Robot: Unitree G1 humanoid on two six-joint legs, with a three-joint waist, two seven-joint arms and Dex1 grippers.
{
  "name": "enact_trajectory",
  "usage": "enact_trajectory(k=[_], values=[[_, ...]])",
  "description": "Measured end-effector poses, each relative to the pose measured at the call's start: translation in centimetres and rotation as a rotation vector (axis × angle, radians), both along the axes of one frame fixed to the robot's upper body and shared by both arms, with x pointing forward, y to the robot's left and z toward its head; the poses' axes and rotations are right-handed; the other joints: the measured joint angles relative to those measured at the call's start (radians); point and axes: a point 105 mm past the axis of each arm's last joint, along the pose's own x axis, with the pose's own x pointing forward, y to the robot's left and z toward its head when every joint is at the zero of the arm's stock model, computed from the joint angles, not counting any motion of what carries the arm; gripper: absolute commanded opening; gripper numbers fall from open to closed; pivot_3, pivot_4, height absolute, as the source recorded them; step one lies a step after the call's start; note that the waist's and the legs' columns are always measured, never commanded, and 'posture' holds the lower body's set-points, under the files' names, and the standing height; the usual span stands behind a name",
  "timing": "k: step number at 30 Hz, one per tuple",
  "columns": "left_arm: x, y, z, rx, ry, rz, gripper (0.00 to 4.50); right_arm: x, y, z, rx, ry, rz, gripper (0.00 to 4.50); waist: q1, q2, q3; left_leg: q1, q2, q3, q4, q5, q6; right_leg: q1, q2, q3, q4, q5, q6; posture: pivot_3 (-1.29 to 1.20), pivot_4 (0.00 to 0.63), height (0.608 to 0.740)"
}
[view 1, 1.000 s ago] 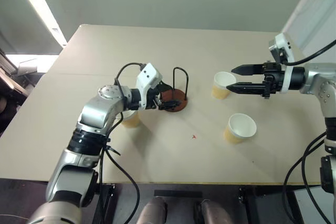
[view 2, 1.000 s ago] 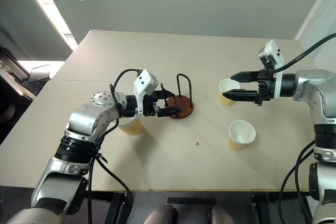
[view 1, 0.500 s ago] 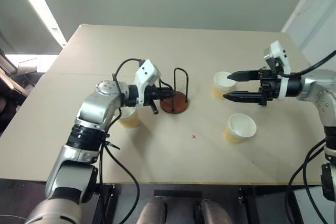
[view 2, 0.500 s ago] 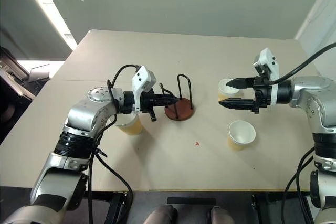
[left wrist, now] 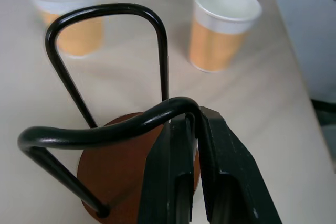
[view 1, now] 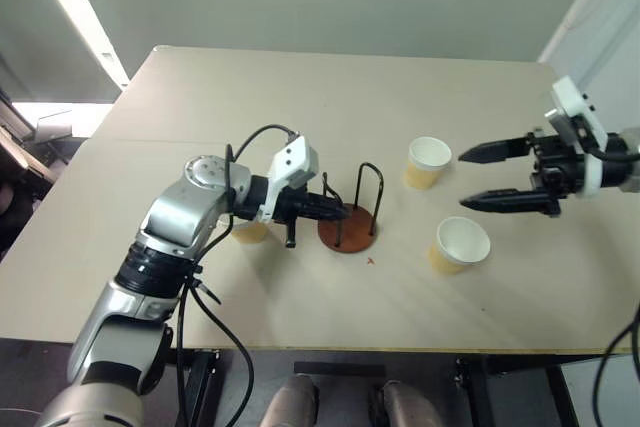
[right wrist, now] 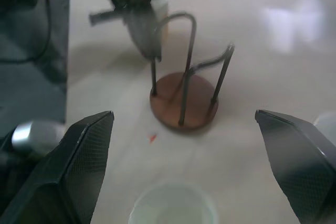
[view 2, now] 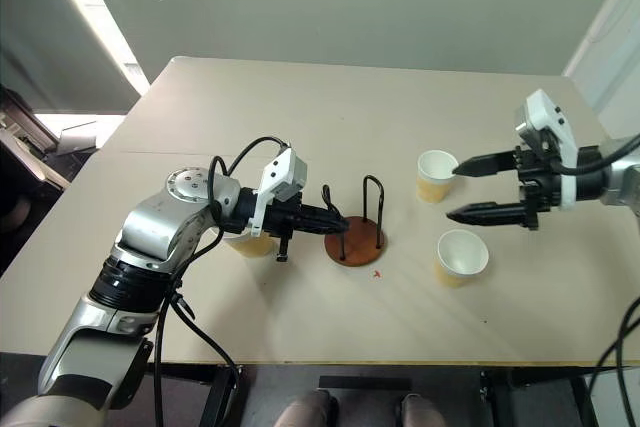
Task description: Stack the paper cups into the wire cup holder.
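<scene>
- At table's near edge (view 1: 300, 332): nothing of the task; the work sits mid-table.
- Nearest cup (view 1: 458, 244): upright, mouth up, on R side, just below and in front of R gripper (view 1: 482, 178). R arm is clearly the closer one; cup lies toward the near edge from its fingertips.
- R gripper: jaws spread wide, holding nothing, pointing roughly level toward L across the table; one finger near the far cup, the other above the near cup. To take a cup it'd prob need to tip down over the rim.
- Wire cup holder (view 1: 348, 229): centre of table, brown disc base flat, two black wire loops upright, no cup in it yet. Lies well to the L of both R-side cups.
- L gripper (left wrist: 189, 124): clamped shut on the near wire loop of the holder, per L wrist view; fingers point R, arm bent in from L side.
- Third cup (view 1: 250, 231): tucked behind L forearm, mostly hidden, just L of holder.
- Far cup (view 1: 427, 163): upright, beyond the near one, R of holder, close to R gripper's upper finger, not touching as far as I can tell.
- Judgement: stacking not begun; holder is being steadied or placed, R arm is best set for first pick.
</scene>
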Motion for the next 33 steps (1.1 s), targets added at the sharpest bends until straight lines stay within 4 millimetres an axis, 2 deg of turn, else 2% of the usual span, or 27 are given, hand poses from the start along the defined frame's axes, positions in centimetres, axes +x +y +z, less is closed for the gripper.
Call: enact_trajectory(k=[4, 20, 23, 27, 33], values=[[-0.5, -0.3, -0.2, 0.007, 0.013, -0.045, 0.03, -0.9, -0.8, -0.3, -0.056, 0.015, 0.027, 4.50, -0.001, 0.000, 0.000, 0.001, 0.000, 0.002, 0.000, 0.000, 0.000, 0.000, 0.000, 0.001, 0.000, 0.000, 0.000, 0.00, 0.150, 0.740], [-2.7, -2.5, -2.0, 0.036, -0.003, -0.249, 0.03, -1.5, 0.1, -0.9, -0.075, 0.010, 0.069, 4.50, -0.001, 0.000, 0.000, 0.003, 0.000, 0.001, 0.004, -0.001, 0.002, 0.002, 0.000, 0.001, -0.001, 0.000, 0.001, 0.00, 0.150, 0.740], [-2.9, -2.3, -2.6, 0.074, 0.002, -0.266, 0.81, -1.4, 0.1, -0.9, -0.072, 0.007, 0.064, 4.50, -0.001, 0.000, 0.000, 0.006, 0.000, 0.001, 0.004, -0.001, 0.003, 0.006, 0.000, 0.001, -0.001, 0.000, 0.001, 0.00, 0.150, 0.740], [-2.9, -1.8, -4.6, 0.133, 0.055, -0.251, 2.21, -1.3, 0.4, -1.0, -0.065, 0.005, 0.065, 4.50, -0.004, 0.000, 0.000, 0.006, 0.000, 0.001, 0.004, -0.001, 0.003, 0.005, 0.000, 0.001, -0.001, 0.000, 0.001, 0.00, 0.150, 0.740], [-2.5, -1.4, -4.4, 0.149, 0.026, -0.225, 4.45, -1.0, 0.7, -0.8, -0.058, -0.006, 0.064, 4.50, -0.005, 0.000, 0.000, 0.006, 0.000, 0.001, 0.004, -0.001, 0.003, 0.005, 0.000, 0.001, -0.002, 0.000, 0.001, 0.00, 0.150, 0.740]])
